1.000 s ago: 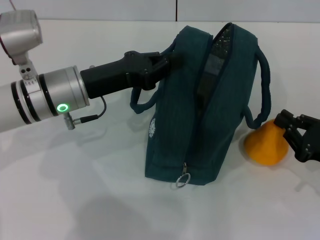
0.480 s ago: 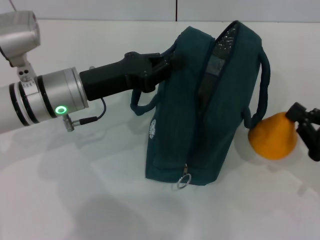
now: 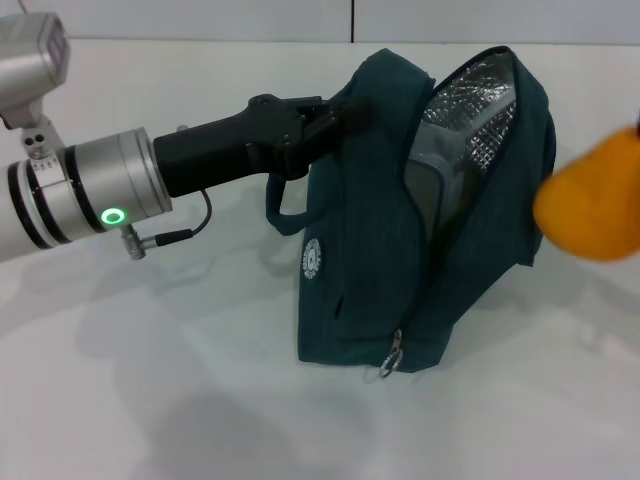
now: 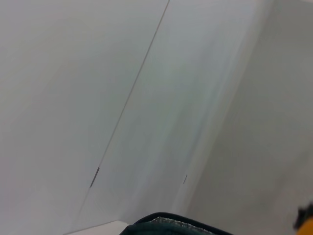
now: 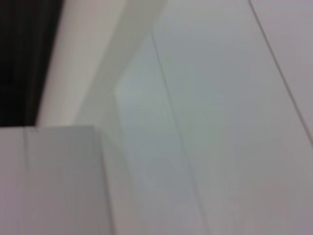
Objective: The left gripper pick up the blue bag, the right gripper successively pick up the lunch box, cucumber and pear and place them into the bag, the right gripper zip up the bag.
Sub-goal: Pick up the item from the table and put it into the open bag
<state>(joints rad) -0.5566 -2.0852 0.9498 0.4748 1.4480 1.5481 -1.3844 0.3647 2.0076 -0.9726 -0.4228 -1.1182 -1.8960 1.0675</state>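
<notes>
White table point(image 3: 150, 400): left pincer point(image 3: 335, 115) clamps blue bag point(image 3: 360, 270) rim; pear point(image 3: 592, 205) airborne right, well apart.

Bright, even light with soft shadows on the table point(image 3: 200, 400) — the pear point(image 3: 595, 205) at right edge is motion-blurred; wrist views hazy.

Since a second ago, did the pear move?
Yes. The pear has risen off the table and now hangs beside the upper part of the blue bag, at the head view's right edge.
</notes>
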